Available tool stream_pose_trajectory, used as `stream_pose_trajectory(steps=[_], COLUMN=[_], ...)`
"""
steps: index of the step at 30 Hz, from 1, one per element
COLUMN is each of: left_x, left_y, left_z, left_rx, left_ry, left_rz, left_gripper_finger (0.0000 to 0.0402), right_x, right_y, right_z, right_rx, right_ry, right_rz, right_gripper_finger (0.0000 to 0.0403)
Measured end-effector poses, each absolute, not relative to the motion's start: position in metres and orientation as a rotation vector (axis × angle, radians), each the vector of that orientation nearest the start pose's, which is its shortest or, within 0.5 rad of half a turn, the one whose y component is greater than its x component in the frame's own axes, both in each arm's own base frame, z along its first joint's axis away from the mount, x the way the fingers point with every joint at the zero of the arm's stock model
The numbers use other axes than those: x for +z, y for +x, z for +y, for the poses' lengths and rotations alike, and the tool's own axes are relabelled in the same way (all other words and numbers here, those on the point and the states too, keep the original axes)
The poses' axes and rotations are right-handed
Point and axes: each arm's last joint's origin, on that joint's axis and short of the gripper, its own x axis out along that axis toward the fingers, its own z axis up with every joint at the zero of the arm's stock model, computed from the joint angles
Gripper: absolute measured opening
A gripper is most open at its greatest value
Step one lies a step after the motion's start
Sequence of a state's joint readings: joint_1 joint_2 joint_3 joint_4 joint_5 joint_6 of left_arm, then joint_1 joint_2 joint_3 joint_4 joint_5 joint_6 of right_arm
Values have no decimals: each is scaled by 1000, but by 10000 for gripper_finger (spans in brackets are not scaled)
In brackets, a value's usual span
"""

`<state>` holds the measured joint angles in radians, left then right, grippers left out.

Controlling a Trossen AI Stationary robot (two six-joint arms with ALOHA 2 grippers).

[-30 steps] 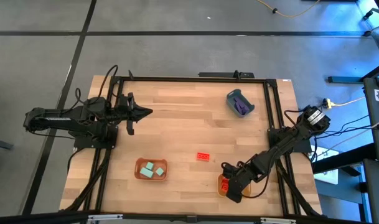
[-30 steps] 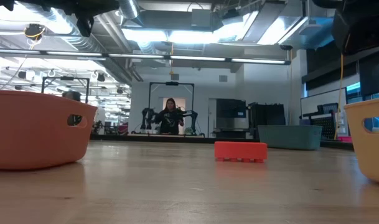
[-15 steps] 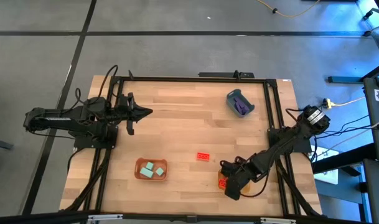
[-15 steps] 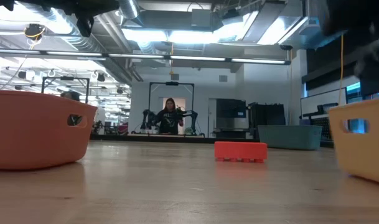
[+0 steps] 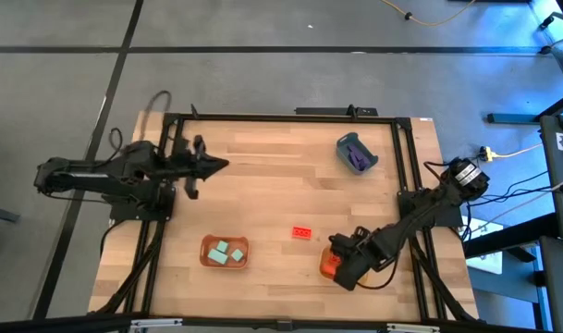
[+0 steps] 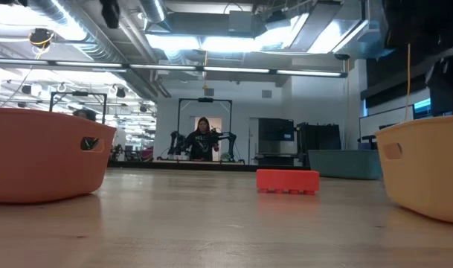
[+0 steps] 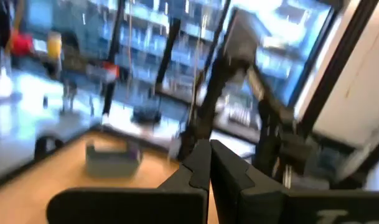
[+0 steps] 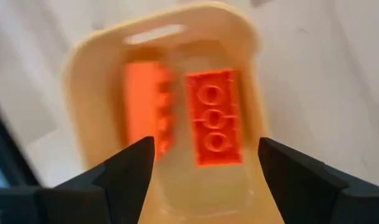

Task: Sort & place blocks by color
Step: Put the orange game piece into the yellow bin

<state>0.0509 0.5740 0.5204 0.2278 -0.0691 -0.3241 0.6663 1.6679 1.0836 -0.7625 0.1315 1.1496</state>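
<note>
Two red bricks (image 8: pixel 214 118) lie in the pale yellow tray (image 8: pixel 177 18) near the table's right near corner (image 5: pixel 327 266). My right gripper (image 8: pixel 206 143) is open right over that tray (image 5: pixel 344 268). A third red brick (image 5: pixel 302 232) rests flat on the table (image 6: pixel 287 181). Three teal cubes (image 5: pixel 226 252) sit in the orange-brown tray (image 5: pixel 205 245). Purple bars (image 5: pixel 358 159) lie in the blue-grey cup (image 5: pixel 355 153). My left gripper (image 5: pixel 224 166) is shut and hangs over the table's left far part (image 7: pixel 209 146). My right gripper comes down at the yellow tray from above. One finger (image 8: pixel 136 165) shows over the tray's inside, beside a red brick, and the other (image 8: pixel 289 165) stands at the outside of the tray's wall (image 8: pixel 259 93). Whether either finger touches the wall I cannot tell.
The table's middle is bare wood around the loose red brick. A dark frame runs along the table's edges (image 5: pixel 281 116). Beyond the far edge the low view shows a room with a person (image 6: pixel 204 138) standing far off.
The yellow tray has slid a little along the table toward the loose red brick, with my open right gripper moving the same way over it. My left arm has risen slightly.
</note>
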Motion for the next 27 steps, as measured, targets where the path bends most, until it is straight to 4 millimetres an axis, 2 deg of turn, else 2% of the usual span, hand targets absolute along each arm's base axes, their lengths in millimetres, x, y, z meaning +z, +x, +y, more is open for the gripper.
stream_pose_trajectory(steps=[5,9,12,17,20,23,27], left_x=[318,327,339,360,370,376,378], left_y=[174,193,200,196,184,170,152], left_z=[8,8,8,7,6,6,6], left_rx=[18,-14,-24,-65,-67,-58,-11], left_ry=[-294,-216,-169,-139,-141,-140,-140], left_rz=[-39,83,106,43,-16,-67,-117], left_gripper_finger=[0,0,0,0,0,0,0], right_x=[192,209,227,255,267,272,268], right_y=[243,244,251,280,302,316,321], right_z=[185,180,167,137,116,94,72], right_rx=[-298,-251,-257,-225,-162,-100,-39], right_ry=[462,448,433,389,368,334,281], right_rz=[1241,1149,989,714,587,541,601], right_gripper_finger=[288,288,288,288,288,288,288])
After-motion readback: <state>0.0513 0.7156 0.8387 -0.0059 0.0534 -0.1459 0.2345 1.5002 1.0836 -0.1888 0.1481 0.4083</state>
